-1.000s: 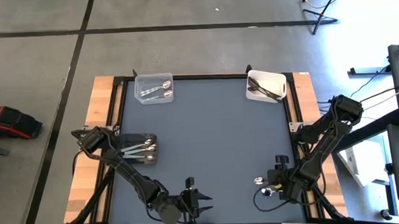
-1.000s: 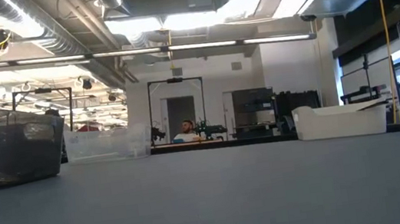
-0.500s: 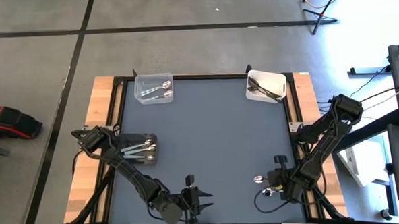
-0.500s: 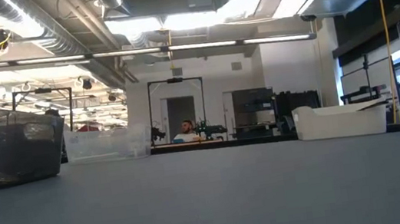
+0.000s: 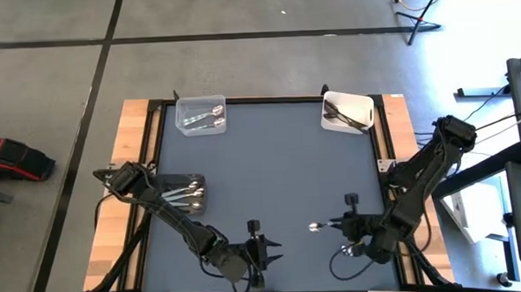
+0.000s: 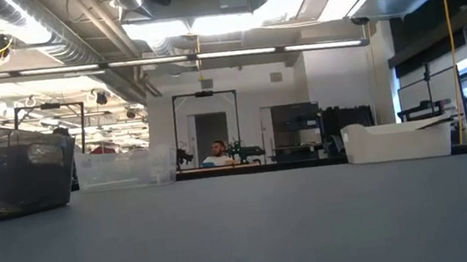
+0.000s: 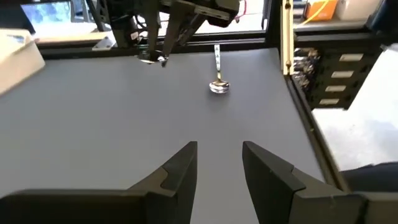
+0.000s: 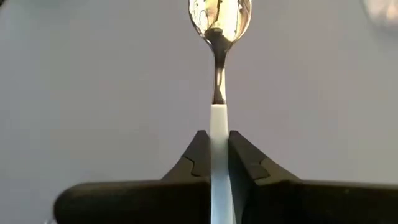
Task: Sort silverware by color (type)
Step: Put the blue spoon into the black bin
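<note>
My right gripper is near the table's near edge, right of the middle, shut on a shiny silver spoon. The spoon's bowl points toward the table's left. My left gripper is open and empty at the near edge, facing that spoon. A dark bin at the left edge holds several mixed pieces of silverware. A clear bin at the far left holds silver spoons. A white bin at the far right holds dark utensils. My right gripper pinches the spoon's handle between its two fingers, which lie along the handle. The fingers slant down from the table's right side. The bowl sticks out ahead of them toward the left, low over the table; I cannot tell whether it touches the table.
The grey mat is bare between the three bins. Wooden strips run along the table's left and right edges. A person sits far behind the table in the low view.
My right gripper has carried the silver spoon from the near right corner toward the table's left and slightly toward the far edge, after closing on it. My left gripper has shifted a little toward the far edge, still open.
</note>
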